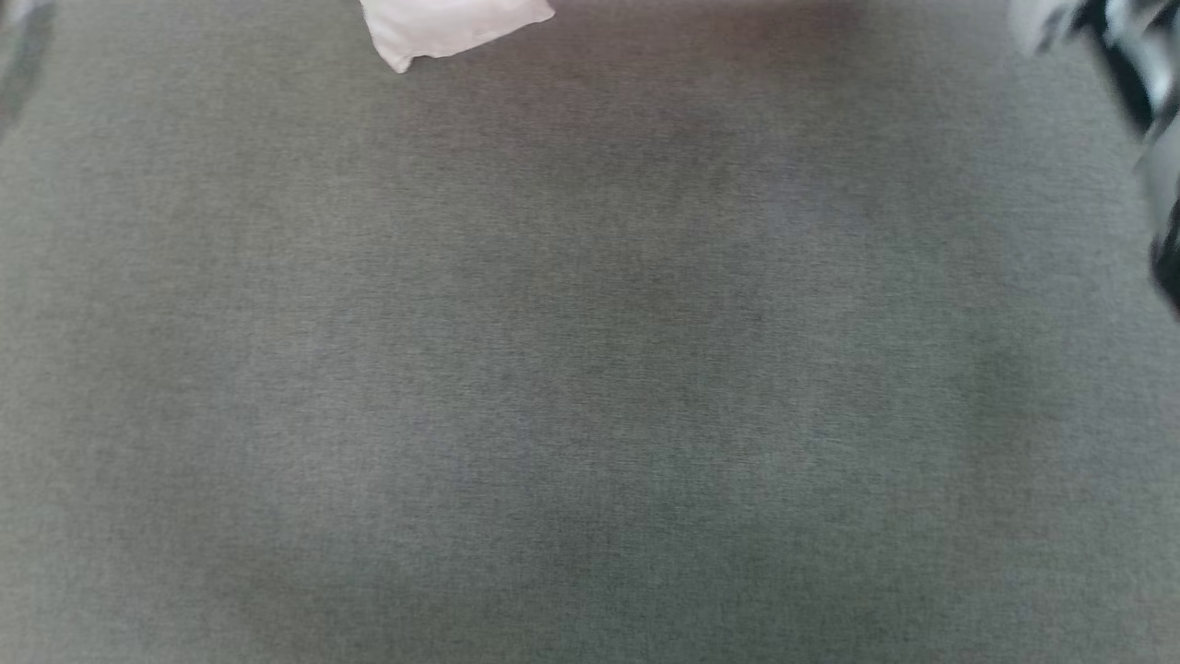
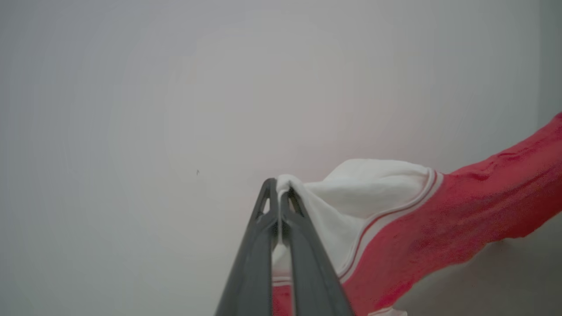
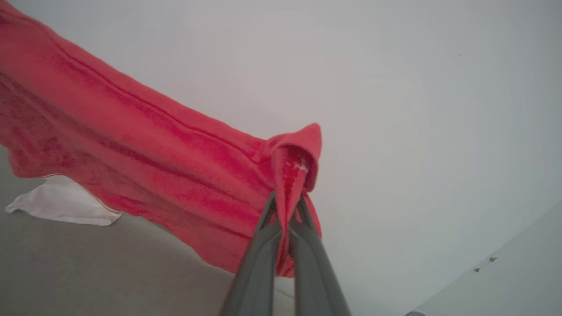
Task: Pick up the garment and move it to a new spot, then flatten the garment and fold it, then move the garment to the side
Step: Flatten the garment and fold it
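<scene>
The garment [image 2: 439, 219] is a red jersey with white sleeves, held up and stretched between both grippers. In the left wrist view my left gripper [image 2: 279, 186] is shut on the white sleeve fabric near its striped seam. In the right wrist view my right gripper [image 3: 287, 199] is shut on a bunched red edge of the garment [image 3: 131, 145]. One white sleeve [image 3: 61, 204] hangs down onto the grey surface. That sleeve tip [image 1: 452, 28] shows at the top edge of the head view.
A wide grey cloth-covered surface [image 1: 590, 369] spreads below. A blurred part of my right arm [image 1: 1143, 83] is at the upper right corner. A plain pale wall [image 2: 175, 87] stands behind the lifted garment.
</scene>
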